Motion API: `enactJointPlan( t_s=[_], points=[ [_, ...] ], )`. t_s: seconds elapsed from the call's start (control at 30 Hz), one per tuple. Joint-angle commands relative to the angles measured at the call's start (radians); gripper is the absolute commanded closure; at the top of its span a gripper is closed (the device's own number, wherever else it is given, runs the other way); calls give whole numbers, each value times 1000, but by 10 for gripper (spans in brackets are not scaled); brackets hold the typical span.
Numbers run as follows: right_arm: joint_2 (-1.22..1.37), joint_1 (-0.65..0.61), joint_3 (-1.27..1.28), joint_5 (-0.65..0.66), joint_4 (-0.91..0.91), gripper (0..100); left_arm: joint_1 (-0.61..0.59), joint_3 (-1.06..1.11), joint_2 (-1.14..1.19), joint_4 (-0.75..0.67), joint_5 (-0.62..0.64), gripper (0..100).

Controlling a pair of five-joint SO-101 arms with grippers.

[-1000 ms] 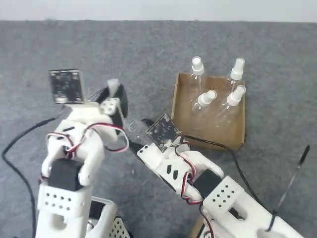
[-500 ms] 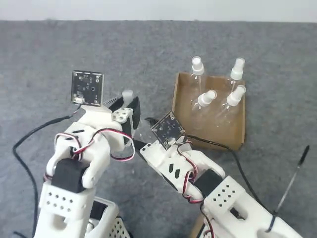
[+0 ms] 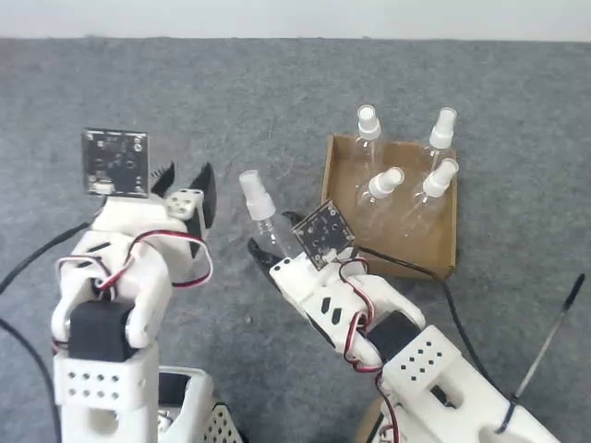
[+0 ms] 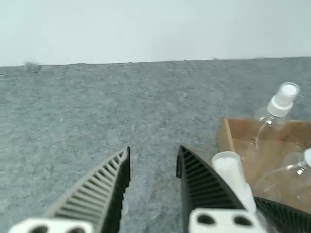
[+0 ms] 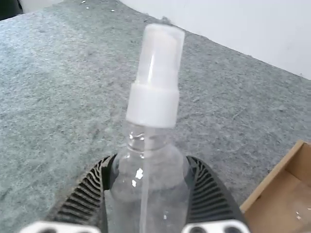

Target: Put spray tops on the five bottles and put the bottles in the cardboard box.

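Observation:
A clear bottle (image 3: 265,229) with a white spray top (image 3: 252,189) is held tilted above the grey carpet, left of the cardboard box (image 3: 325,181). My right gripper (image 3: 270,251) is shut on the bottle's body; in the right wrist view the bottle (image 5: 146,179) fills the gap between the ribbed fingers (image 5: 87,194), and its spray top (image 5: 154,77) rises above them. My left gripper (image 3: 185,180) is open and holds nothing, a short way left of the bottle. In the left wrist view the open gripper (image 4: 153,170) frames bare carpet, with the spray top (image 4: 234,177) just beyond one finger.
The box holds several capped bottles (image 3: 383,185), also seen as bottles (image 4: 277,104) in the left wrist view. A box corner (image 5: 286,179) appears near the held bottle. A black cable (image 3: 545,346) runs at the far right. Carpet stretches behind and left of the arms.
The left gripper has let go of the spray top and drawn back to the left, open. The top now sits on the bottle, which the right gripper still holds.

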Motion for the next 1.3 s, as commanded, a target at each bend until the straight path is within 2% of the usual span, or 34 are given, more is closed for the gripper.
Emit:
enactJointPlan(
  t_s=[0.0, 0.1, 0.27, 0.37, 0.57, 0.8, 0.93, 1.1, 1.27],
  points=[
    [-62, 1, -17, -17, -25, 992, -11, -1, -6, -158, -12, 856],
    [-62, 1, -15, -17, -25, 992, 12, 62, -5, -250, -18, 857],
    [-62, 1, -15, -17, -25, 992, 97, 157, -8, -269, -68, 858],
    [-62, 1, -15, -17, -25, 992, 124, 174, -9, -256, -69, 859],
    [-62, 1, -15, -17, -25, 992, 164, 163, -18, -127, -72, 859],
    [-62, 7, -32, -14, -24, 992, 32, 1, -18, -48, -71, 855],
    [-51, 19, -103, -12, -5, 992, -25, -21, -23, 37, -71, 855],
    [-38, 25, -276, -15, 140, 992, -66, 134, -192, 38, -72, 855],
    [104, 38, -456, -18, 191, 992, -12, 404, -474, -23, -72, 825]
  ],
)
